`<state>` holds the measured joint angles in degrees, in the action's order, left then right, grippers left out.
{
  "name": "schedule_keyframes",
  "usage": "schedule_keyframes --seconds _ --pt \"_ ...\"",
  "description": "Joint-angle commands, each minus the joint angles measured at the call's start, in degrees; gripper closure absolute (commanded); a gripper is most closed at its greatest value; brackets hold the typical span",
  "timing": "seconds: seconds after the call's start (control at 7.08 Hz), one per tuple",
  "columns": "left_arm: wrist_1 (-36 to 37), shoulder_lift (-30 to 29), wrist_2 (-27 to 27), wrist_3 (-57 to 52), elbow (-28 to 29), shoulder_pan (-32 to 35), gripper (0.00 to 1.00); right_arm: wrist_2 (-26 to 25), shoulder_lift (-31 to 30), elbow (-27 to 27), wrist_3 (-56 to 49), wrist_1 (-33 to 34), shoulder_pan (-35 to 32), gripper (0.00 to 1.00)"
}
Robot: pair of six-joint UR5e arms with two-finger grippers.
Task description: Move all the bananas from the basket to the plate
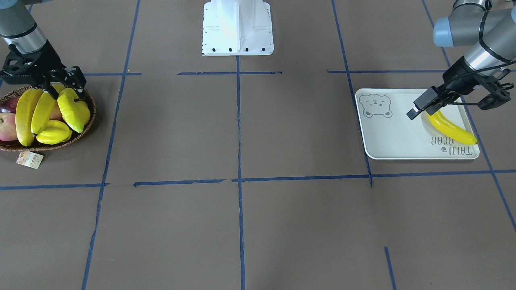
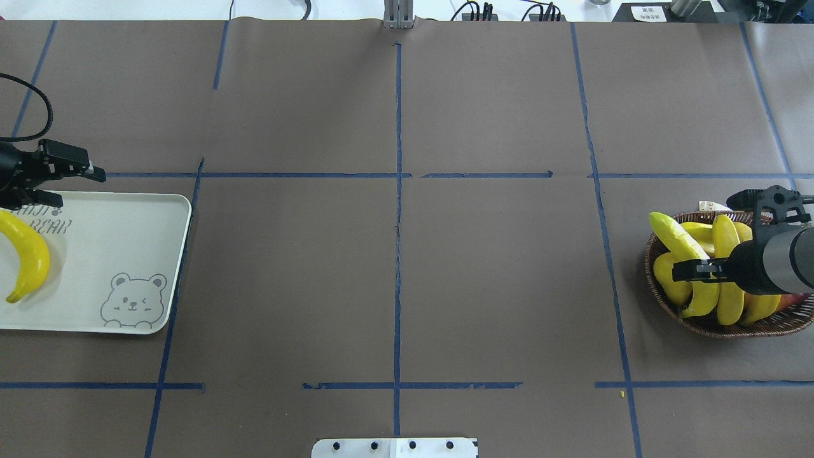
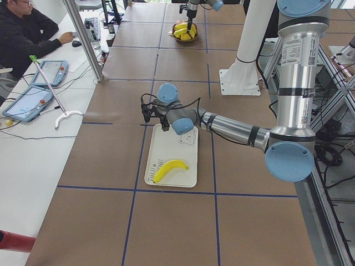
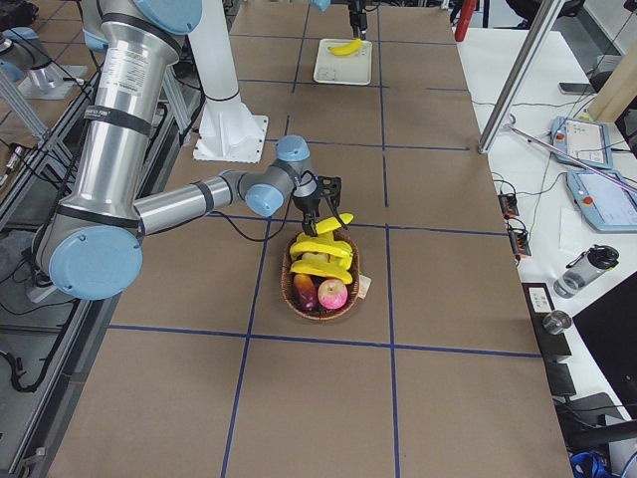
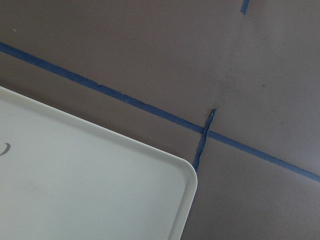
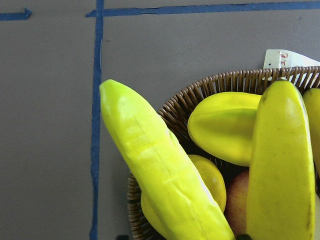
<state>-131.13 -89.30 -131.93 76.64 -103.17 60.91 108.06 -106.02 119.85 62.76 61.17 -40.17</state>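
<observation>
One banana (image 1: 451, 129) lies loose along the edge of the plate (image 1: 395, 137), by the "TAIJI BEAR" lettering. My left gripper (image 1: 419, 105) hovers open well above the plate's edge and holds nothing. Its wrist view shows only a plate corner (image 5: 100, 190). In the basket (image 1: 93, 108) two bananas (image 1: 24, 117) (image 1: 42, 112) lean side by side. My right gripper (image 1: 64, 90) is lowered into the basket. It is open, its fingers apart around the raised end of a banana, with another banana (image 6: 280, 165) right beside it.
The basket also holds a starfruit (image 1: 52, 133) and reddish apples (image 1: 6, 125), and a paper tag (image 1: 29, 159) hangs off its rim. The robot's white base (image 1: 238, 28) stands at mid-table. A person (image 3: 22, 33) sits at a side desk with tablets.
</observation>
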Motion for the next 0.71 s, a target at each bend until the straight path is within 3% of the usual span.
schedule_keyframes --seconds 0.0,0.42,0.56 --pt "0.0 0.01 0.01 0.0 -0.02 0.0 0.0 0.13 -0.16 -0.06 0.0 0.0 -0.17 0.24" --pt "0.0 0.01 0.01 0.0 -0.37 0.0 0.0 0.13 -0.16 -1.02 0.0 0.0 -0.17 0.25" --pt "0.0 0.09 -0.17 0.0 -0.46 0.0 0.0 0.22 0.1 -1.29 0.0 0.0 -0.17 0.31"
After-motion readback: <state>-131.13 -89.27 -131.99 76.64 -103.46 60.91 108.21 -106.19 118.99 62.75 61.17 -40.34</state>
